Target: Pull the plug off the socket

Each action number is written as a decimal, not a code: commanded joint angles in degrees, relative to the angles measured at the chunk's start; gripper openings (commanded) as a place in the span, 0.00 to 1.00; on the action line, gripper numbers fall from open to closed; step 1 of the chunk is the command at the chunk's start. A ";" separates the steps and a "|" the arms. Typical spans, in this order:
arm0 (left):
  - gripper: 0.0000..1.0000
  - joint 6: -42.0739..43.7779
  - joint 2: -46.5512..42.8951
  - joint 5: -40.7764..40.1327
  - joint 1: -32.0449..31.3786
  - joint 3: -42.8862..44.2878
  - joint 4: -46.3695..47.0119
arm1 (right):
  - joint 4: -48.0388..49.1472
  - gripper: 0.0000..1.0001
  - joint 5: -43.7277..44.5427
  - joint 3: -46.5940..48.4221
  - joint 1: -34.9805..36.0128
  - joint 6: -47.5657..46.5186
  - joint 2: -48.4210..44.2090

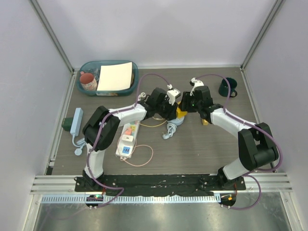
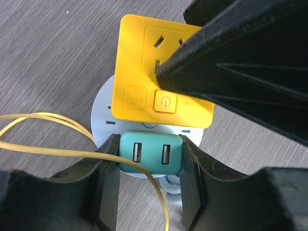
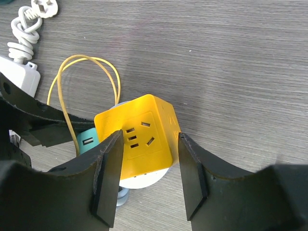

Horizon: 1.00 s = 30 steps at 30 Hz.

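Left jaws clamp teal block (image 2: 150,153) sides; right jaws overlap yellow cube (image 3: 139,139).

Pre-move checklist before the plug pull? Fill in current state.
1. Left gripper on plug: ok, it pinches the teal USB block.
2. Right gripper bracing socket: not ok, it straddles the yellow cube, jaws apart.
3. Plug seated in socket: cannot tell, too small in the top view.
4. Yellow cord clear of left gripper: not ok, it lies across one finger.
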 commanded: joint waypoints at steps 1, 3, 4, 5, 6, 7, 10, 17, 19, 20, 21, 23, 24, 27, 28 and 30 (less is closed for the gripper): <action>0.00 -2.21 -5.31 -1.39 1.42 -6.83 11.17 | -13.11 0.52 5.79 -2.53 0.64 -3.99 3.97; 0.00 -2.22 -4.61 -1.92 1.42 -7.05 11.82 | -13.20 0.51 6.23 -2.35 0.82 -4.08 3.71; 0.00 -1.87 -3.56 -2.27 1.50 -4.61 9.99 | -13.20 0.51 6.41 -2.35 0.82 -4.08 3.53; 0.00 -0.65 -3.38 -2.71 1.51 -3.02 9.02 | -13.29 0.51 6.49 -2.35 0.91 -4.08 3.44; 0.00 -0.37 -3.29 -3.41 1.59 -1.35 7.18 | -13.29 0.50 6.67 -2.35 0.99 -4.08 3.44; 0.00 -0.20 -3.38 -3.42 1.94 1.45 6.64 | -13.37 0.50 6.76 -2.27 1.00 -3.99 3.44; 0.00 -0.72 -4.69 -1.84 1.86 1.58 6.28 | -13.37 0.50 7.37 -2.09 1.17 -4.08 3.61; 0.00 -1.17 -5.23 -5.25 1.07 -5.40 10.87 | -13.90 0.50 8.95 -1.65 1.61 -4.34 3.18; 0.00 -0.11 -2.42 -5.70 1.33 2.08 5.24 | -13.90 0.50 9.39 -1.74 2.05 -4.26 2.91; 0.00 -0.45 -2.15 -5.01 1.42 3.66 4.44 | -14.08 0.49 9.57 -1.74 2.14 -4.34 2.74; 0.00 -1.50 -3.10 -4.04 1.33 4.46 4.09 | -14.08 0.49 9.75 -1.74 2.22 -4.34 2.82; 0.00 -2.30 -5.30 -2.98 0.72 2.11 5.22 | -14.17 0.49 10.01 -1.48 2.22 -4.34 3.00; 0.00 -1.96 -7.84 -4.11 -0.16 -2.43 7.49 | -14.34 0.49 10.27 -1.39 2.31 -4.43 3.26; 0.00 -0.64 -9.53 -7.18 0.18 -9.22 12.51 | -14.17 0.49 10.54 -1.47 2.31 -4.52 3.27; 0.00 -0.46 -8.66 -7.46 0.71 -8.54 12.00 | -14.17 0.49 10.63 -1.47 2.31 -4.52 3.26; 0.00 -1.24 -6.55 -5.72 2.37 -2.69 7.88 | -14.25 0.48 10.98 -1.82 2.40 -4.34 2.83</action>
